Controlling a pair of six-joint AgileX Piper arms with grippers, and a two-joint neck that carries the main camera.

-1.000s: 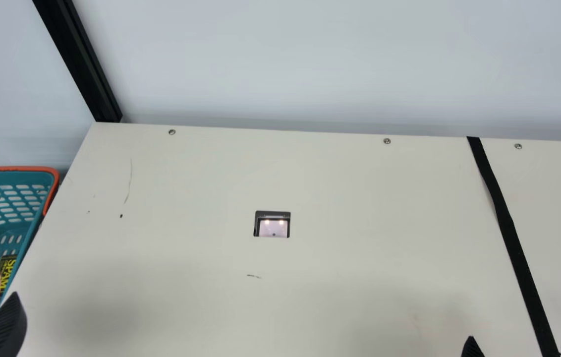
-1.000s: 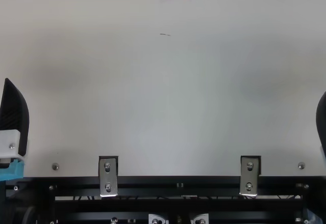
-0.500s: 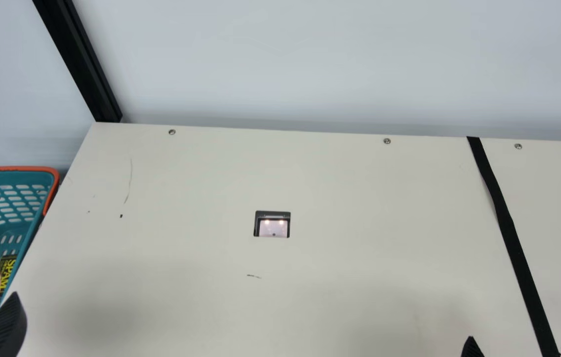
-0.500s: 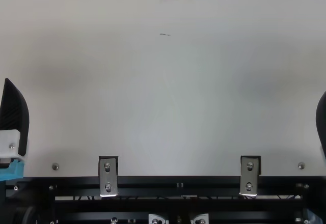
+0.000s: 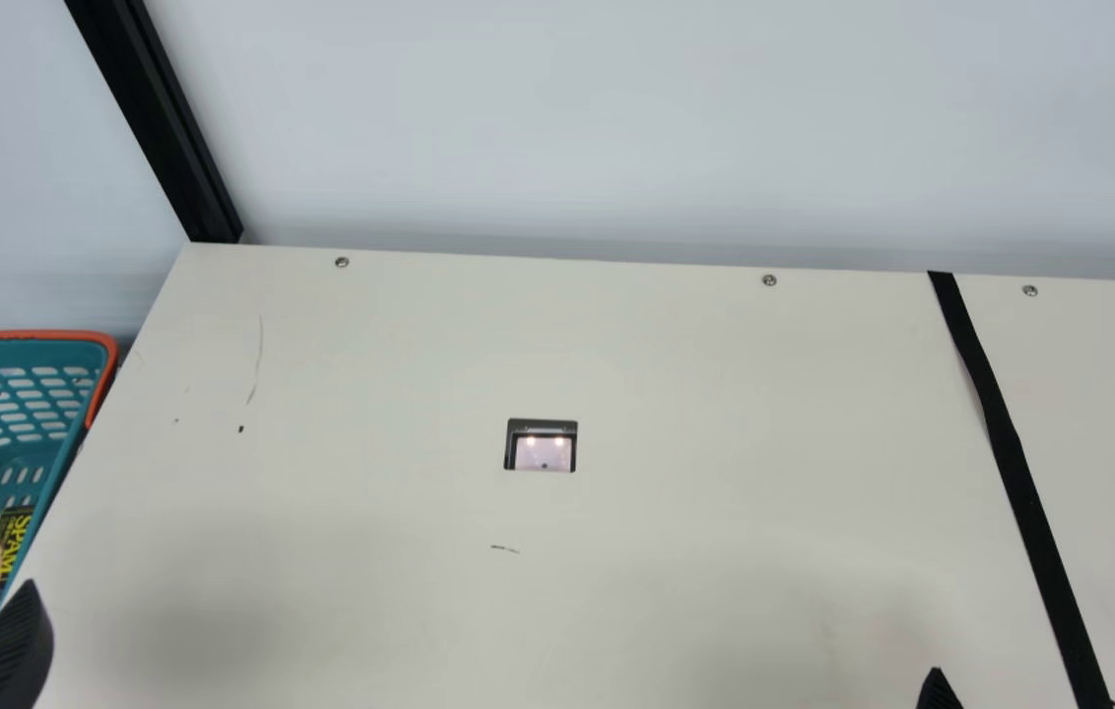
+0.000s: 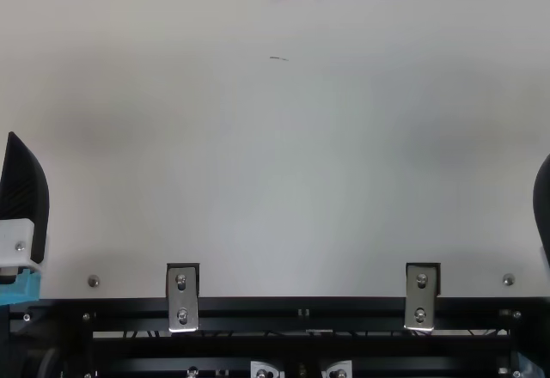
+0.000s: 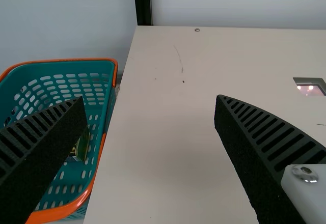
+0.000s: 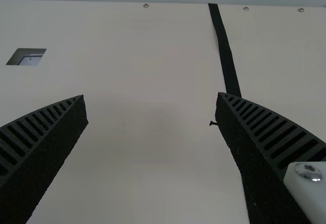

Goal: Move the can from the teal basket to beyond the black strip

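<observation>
Smooth plastic basket [image 5: 26, 354]; matt strip [image 5: 1006, 438] (rather cloth-like).

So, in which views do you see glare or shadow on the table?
Main view: two glare spots in the framed inset, soft shadows low on the table; top view: twin glare, faint shadows either side; left wrist view: glare in the inset.

Basket [image 5: 35, 336] partly outside main view

Black ribbed fingers [image 8: 275, 152], tapered; white blocks [image 8: 315, 191], silver screws [image 8: 308, 172], light-blue piece [image 6: 21, 289]
</observation>
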